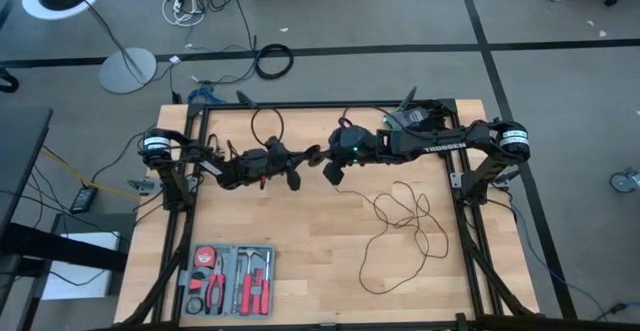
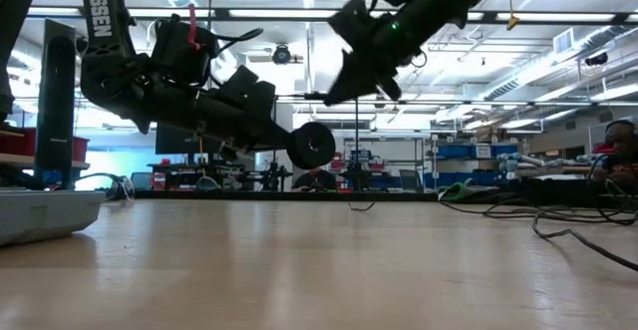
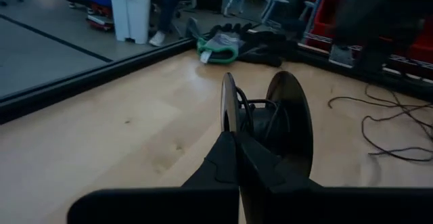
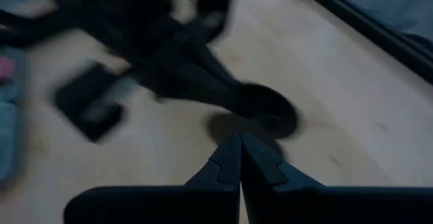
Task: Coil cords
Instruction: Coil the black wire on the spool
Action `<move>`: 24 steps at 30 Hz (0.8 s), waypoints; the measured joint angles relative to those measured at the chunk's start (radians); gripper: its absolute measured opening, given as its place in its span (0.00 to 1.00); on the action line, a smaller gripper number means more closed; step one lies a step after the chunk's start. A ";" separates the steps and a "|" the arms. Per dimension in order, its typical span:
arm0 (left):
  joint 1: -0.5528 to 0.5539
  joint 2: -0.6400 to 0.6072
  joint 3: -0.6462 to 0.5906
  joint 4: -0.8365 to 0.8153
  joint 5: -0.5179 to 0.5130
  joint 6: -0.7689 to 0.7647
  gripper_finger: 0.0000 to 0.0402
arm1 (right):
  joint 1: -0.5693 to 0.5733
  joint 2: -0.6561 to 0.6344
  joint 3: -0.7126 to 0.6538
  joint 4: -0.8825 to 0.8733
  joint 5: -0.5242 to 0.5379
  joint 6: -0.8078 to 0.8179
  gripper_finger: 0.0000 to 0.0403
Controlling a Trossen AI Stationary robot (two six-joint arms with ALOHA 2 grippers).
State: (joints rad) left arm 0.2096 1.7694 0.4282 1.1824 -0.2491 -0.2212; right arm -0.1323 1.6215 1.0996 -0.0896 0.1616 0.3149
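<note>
Wooden surface [image 1: 320,261] seen from above, with both arms reaching toward its middle at the far half. Left gripper [image 1: 296,176], raised clear of the surface, has its jaws closed on a black spool [image 3: 267,119] with two round flanges and dark turns of wire at its hub; in the low view the spool [image 2: 312,146] hangs in the air at the fingertips. Right gripper [image 1: 331,171], jaws closed and empty, is held higher, just beside the spool on its right; its wrist view looks down on the left arm and the spool [image 4: 260,107], with a round shadow under it. Cords [image 1: 405,226]: a thin black wire lying in loose, uneven loops on the right half of the surface, nearer the front edge than both grippers are, with one end running up to just below the right gripper; part of it shows in the left wrist view [image 3: 389,126]. Tool case [image 1: 228,281], open, holding red-handled tools, at the near left corner. Gloves [image 3: 233,41], green and black, at the far edge of the surface.
</note>
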 joint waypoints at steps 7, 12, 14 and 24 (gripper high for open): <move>0.000 0.000 0.000 0.055 -0.017 -0.017 0.00 | 0.024 0.024 0.000 0.075 -0.027 0.021 0.00; 0.000 0.000 0.002 0.056 -0.016 -0.016 0.00 | 0.048 0.080 -0.002 0.072 0.055 0.021 0.00; 0.000 0.000 0.000 0.037 -0.017 -0.017 0.00 | 0.056 0.077 -0.001 0.047 0.119 0.018 0.00; 0.000 0.000 -0.002 0.022 0.000 -0.016 0.00 | 0.080 0.024 -0.143 0.129 0.194 0.044 0.00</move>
State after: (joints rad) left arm 0.2096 1.7695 0.4267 1.2039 -0.2491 -0.2377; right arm -0.0521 1.6459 0.9567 0.0397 0.3553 0.3594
